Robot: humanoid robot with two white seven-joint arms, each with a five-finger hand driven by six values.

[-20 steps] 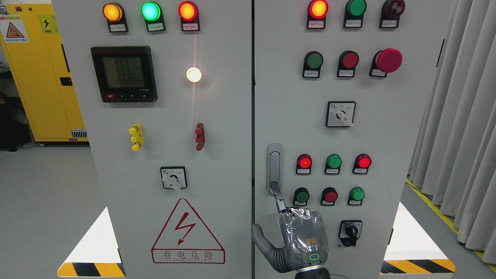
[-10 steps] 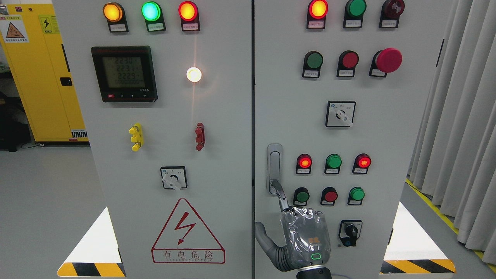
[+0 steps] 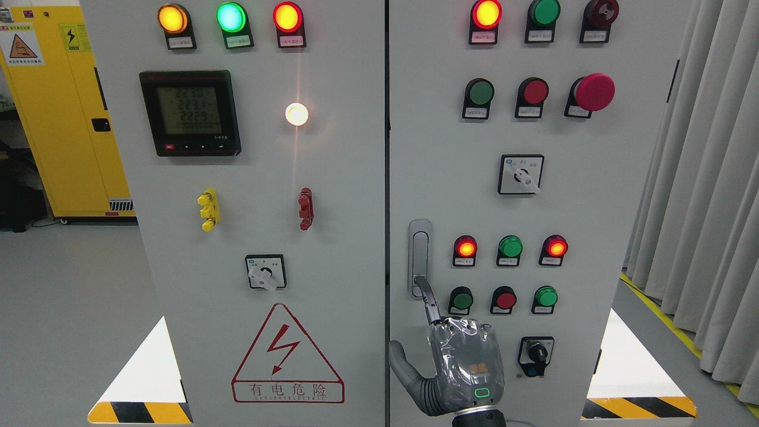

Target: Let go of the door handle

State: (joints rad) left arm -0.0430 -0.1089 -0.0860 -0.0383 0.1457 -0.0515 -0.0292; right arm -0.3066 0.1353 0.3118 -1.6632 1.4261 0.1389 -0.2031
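The right hand (image 3: 465, 362) is seen low on the right cabinet door (image 3: 593, 207), one extended finger (image 3: 428, 296) touching the lower end of the door handle (image 3: 420, 258); the other fingers are curled, and nothing is gripped. Since a second ago, the fingertip has stayed at the lower end of the handle. The handle lies flush and upright, so release is judged not yet complete.
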